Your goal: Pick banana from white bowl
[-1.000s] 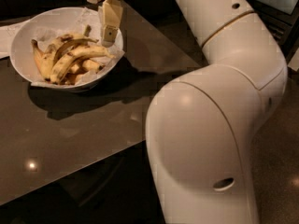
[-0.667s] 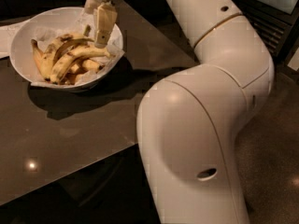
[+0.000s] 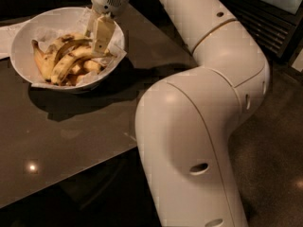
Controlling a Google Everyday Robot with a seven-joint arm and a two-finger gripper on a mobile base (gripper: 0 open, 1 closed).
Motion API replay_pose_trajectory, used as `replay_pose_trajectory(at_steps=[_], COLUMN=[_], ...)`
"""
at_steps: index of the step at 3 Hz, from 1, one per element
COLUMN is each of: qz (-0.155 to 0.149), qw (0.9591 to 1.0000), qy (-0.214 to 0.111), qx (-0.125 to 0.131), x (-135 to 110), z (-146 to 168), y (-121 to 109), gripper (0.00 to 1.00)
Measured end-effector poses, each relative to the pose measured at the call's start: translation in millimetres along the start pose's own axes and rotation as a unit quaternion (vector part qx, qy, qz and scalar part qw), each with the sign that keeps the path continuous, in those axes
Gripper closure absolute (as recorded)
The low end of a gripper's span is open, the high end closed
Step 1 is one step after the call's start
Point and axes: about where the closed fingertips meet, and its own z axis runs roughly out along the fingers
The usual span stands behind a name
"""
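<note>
The white bowl (image 3: 21, 34) stands on the dark table at the upper left, lined with crinkled white paper. Several yellow, brown-spotted bananas (image 3: 66, 63) lie in it. My gripper (image 3: 94, 45) hangs from the arm over the right half of the bowl, pointing down. Its two pale fingers (image 3: 103, 31) stand a little apart, their tips right at the topmost banana near the bowl's right rim. Nothing is lifted. The fingers hide part of that banana.
The dark glossy table (image 3: 61, 141) runs to a front edge at the lower middle. A white paper sheet (image 3: 5, 36) lies left of the bowl. My large white arm (image 3: 199, 122) fills the right half of the view. Dark floor (image 3: 274, 141) lies to the right.
The arm has swung left and the gripper has moved from the bowl's right rim further in over the bananas and lower. The bananas have not moved.
</note>
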Motion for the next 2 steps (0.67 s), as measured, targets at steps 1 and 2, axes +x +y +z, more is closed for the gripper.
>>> replay_pose_trajectory(at_steps=[1,2], qz=[0.039,0.07], qw=[0.999,0.9971], qy=[-0.013,-0.013], qx=[-0.017,-0.028], x=[6.1,6.7], z=[2.3,2.4], y=[14.1,24.0], gripper=[0.33,0.35])
